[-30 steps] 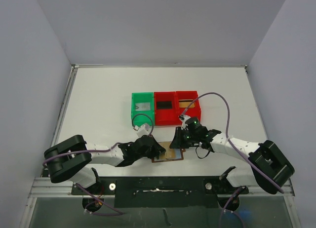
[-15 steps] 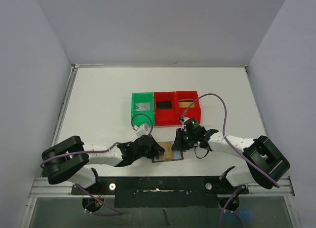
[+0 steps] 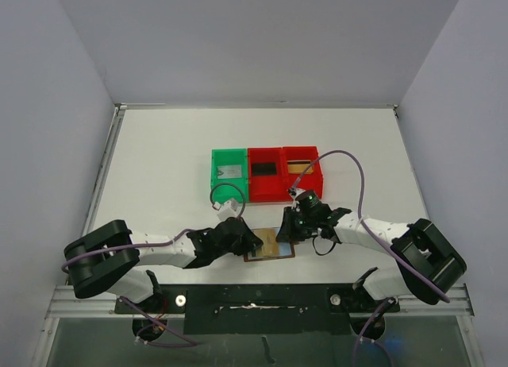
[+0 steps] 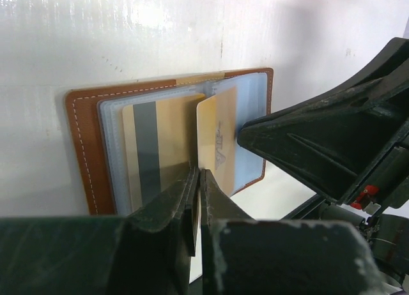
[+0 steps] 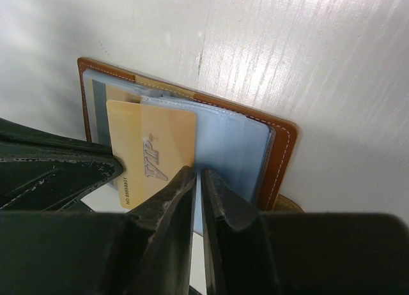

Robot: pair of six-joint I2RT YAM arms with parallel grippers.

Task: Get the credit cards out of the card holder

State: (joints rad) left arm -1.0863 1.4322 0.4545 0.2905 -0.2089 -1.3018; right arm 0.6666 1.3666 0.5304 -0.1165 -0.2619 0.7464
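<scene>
Card holder (image 4: pixel 83 148) — on white table (image 3: pixel 159 168)

One card holder (image 3: pixel 270 246), two gold cards (image 4: pixel 217 142), three bins (image 3: pixel 265 194).

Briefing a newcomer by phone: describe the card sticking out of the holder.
At the middle of the table's near edge lies the open brown card holder. Jutting from its clear sleeves is the gold card lettered VIP; its neighbour is striped and tucked flat.
</scene>
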